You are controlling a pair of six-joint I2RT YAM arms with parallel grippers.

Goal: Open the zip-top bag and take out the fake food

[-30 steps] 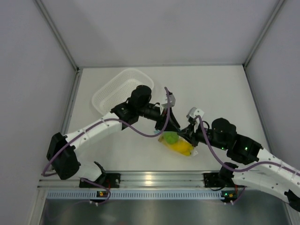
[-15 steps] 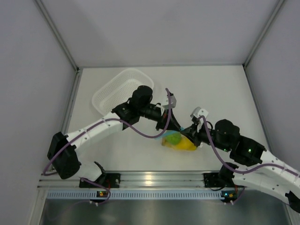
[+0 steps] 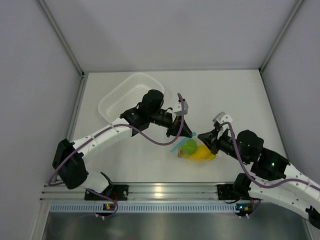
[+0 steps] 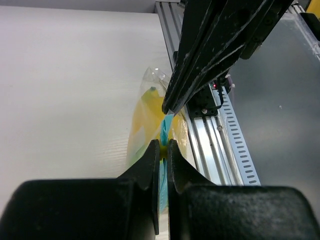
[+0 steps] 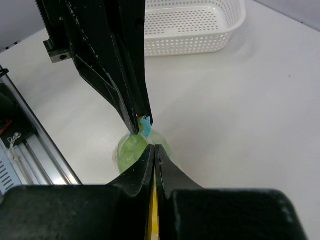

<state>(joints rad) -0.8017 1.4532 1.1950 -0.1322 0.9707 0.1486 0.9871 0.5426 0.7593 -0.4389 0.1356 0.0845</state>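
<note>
Two-handed, with left gripper (image 3: 189, 134) and right gripper (image 3: 201, 136) each clamped on the top edge of the zip-top bag (image 3: 196, 157), peel slowly apart, fake food (image 3: 189, 147) hanging below both tips

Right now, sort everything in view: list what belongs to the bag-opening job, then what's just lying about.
Belongs to the job:
- zip-top bag
- fake food inside it: green fruit, yellow fruit
- left hand and right hand, both shut on the bag

Just lying about:
- white perforated basket
</note>
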